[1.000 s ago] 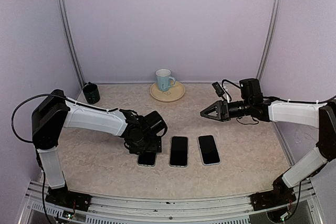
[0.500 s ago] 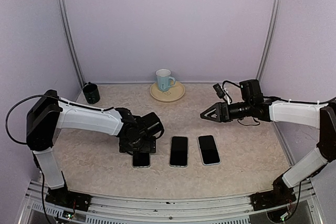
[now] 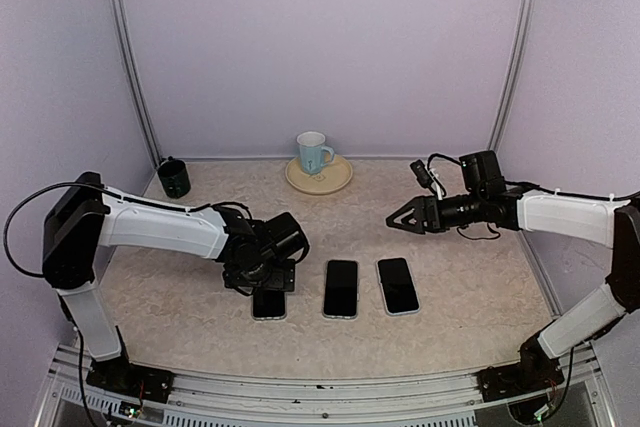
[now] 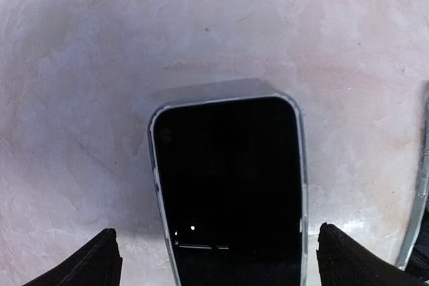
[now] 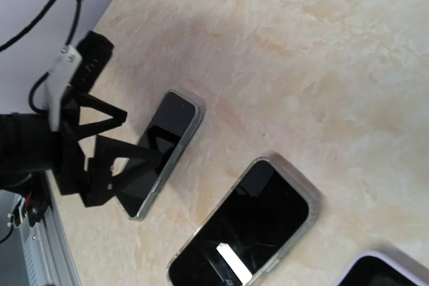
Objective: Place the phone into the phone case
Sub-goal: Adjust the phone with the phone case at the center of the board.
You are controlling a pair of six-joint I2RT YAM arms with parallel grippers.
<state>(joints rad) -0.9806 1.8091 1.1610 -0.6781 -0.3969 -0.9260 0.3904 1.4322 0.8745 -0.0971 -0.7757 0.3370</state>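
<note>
A phone [image 4: 228, 179] with a black screen lies flat on the table, the pale rim of a clear phone case [image 4: 153, 165] running round its edge. It is the leftmost phone [image 3: 268, 305] in the top view. My left gripper [image 4: 224, 262] hangs just above its far end, open, one dark fingertip [image 4: 100, 262] on each side and apart from the rim. In the top view my left gripper [image 3: 262, 285] covers the phone's far end. My right gripper [image 3: 401, 217] is open in the air to the right, holding nothing; its fingers do not show in its own wrist view.
Two more cased phones lie beside it, the middle phone [image 3: 341, 288] and the right phone [image 3: 398, 285]. A pale blue mug [image 3: 314, 152] stands on a plate [image 3: 337, 180] at the back. A dark cup [image 3: 174, 177] is at the back left.
The left gripper opened fully and shifted left and slightly back; the left phone now lies a little further left. The right gripper opened wider and drew slightly right.
</note>
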